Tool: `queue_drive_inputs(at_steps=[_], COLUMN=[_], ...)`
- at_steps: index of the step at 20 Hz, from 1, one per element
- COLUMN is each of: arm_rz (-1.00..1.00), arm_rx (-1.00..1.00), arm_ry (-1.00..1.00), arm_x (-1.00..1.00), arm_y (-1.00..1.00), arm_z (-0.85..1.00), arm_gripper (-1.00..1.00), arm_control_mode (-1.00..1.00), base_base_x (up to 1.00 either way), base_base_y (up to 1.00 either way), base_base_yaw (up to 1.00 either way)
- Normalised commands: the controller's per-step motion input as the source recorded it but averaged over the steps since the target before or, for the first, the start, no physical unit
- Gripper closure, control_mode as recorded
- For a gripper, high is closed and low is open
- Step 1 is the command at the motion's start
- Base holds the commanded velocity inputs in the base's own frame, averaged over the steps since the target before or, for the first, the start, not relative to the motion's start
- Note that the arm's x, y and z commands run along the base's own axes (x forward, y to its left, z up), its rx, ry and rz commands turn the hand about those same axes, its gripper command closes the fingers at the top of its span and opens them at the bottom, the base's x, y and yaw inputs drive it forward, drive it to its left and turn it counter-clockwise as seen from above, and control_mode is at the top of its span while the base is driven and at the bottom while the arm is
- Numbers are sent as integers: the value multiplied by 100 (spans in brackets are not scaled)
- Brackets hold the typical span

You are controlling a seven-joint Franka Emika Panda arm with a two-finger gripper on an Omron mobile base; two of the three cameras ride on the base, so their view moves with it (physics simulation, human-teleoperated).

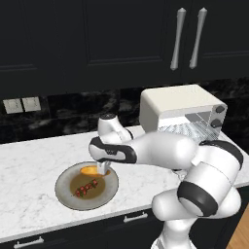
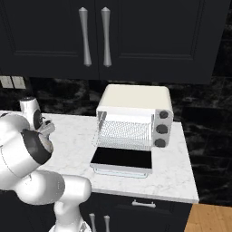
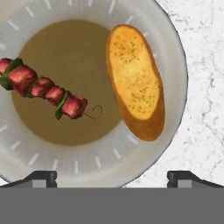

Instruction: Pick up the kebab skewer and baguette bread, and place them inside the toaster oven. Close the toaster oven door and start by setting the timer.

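A grey plate (image 1: 65,194) lies on the marble counter left of the toaster oven (image 1: 180,107). On it are the kebab skewer (image 1: 86,188) with red and green chunks and, at the plate's far edge, the golden baguette bread (image 1: 89,170). My gripper (image 1: 103,168) hangs open just above the bread end of the plate, holding nothing. In the hand view the skewer (image 3: 43,87) lies at the left and the bread (image 3: 134,85) at the right, on the plate (image 3: 175,65); the gripper (image 3: 113,179) is wide apart. The toaster oven (image 2: 133,102) stands open, its door (image 2: 121,160) folded flat on the counter, with the wire rack bare.
The marble counter (image 1: 29,160) runs left of the plate and ends right of the oven (image 2: 188,181), where wooden floor (image 2: 213,217) shows. Dark upper cabinets with long handles (image 2: 94,36) hang above the oven. Wall sockets (image 1: 22,104) sit on the backsplash.
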Motion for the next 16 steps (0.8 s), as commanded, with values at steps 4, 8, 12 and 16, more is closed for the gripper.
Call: queue_drive_inputs(at_steps=[4, 8, 12, 16], arm_rz=[11, 11, 10, 4], arm_rx=[0, -1, -4, -3], arm_ry=[0, 0, 0, 0], arm_x=[23, 21, 22, 21], arm_y=[8, 12, 19, 17], arm_z=[-26, -36, -40, -23], arm_gripper=[-100, -100, -100, -100], arm_control_mode=[-100, -100, -100, -100], base_base_x=[0, 0, 0, 0], base_base_y=[0, 0, 0, 0], base_base_yaw=[0, 0, 0, 0])
